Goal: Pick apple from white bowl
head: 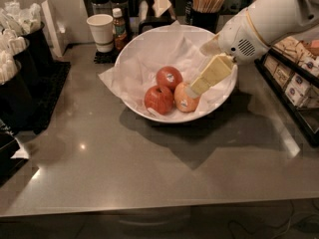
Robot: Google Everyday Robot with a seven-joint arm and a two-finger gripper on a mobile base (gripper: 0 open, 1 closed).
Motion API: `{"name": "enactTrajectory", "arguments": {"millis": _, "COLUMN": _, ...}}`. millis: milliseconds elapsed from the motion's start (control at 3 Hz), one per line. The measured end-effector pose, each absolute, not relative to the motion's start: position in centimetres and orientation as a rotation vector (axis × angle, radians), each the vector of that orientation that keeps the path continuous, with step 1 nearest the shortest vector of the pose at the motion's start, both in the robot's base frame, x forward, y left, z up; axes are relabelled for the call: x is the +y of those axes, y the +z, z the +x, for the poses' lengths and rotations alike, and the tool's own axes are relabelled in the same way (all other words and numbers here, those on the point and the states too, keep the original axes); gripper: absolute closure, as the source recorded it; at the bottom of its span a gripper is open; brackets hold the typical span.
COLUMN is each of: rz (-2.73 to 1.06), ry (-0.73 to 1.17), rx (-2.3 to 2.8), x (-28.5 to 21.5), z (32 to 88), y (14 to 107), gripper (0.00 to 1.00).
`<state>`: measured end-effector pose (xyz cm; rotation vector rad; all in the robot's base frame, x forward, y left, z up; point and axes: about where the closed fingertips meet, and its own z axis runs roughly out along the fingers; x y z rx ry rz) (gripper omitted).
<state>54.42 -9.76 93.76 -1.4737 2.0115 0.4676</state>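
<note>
The large white bowl [149, 44], lined with crinkled white paper, stands on the grey counter. In it lie two deep red apples [159, 99] and the pale yellow-orange apple [185, 100] with a small white sticker, at the right of the group. My gripper [195, 89] reaches in from the upper right. Its pale yellow fingers point down-left and its tip is right at the top of the pale apple.
A small white paper cup [101, 31] and a small bottle [118, 28] stand behind the bowl. A holder of stirrers [207, 5] is at the back. Black racks stand on the left [22, 78] and a shelf of packets on the right [294, 78].
</note>
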Motion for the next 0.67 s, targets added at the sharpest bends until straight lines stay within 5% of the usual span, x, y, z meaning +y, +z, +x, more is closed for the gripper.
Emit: {"name": "enactTrajectory", "arguments": {"millis": 667, "rz": -1.497, "ry": 0.545, "rx": 2.026, "x": -7.1, "z": 56.8, "y": 90.7, "gripper": 0.20}}
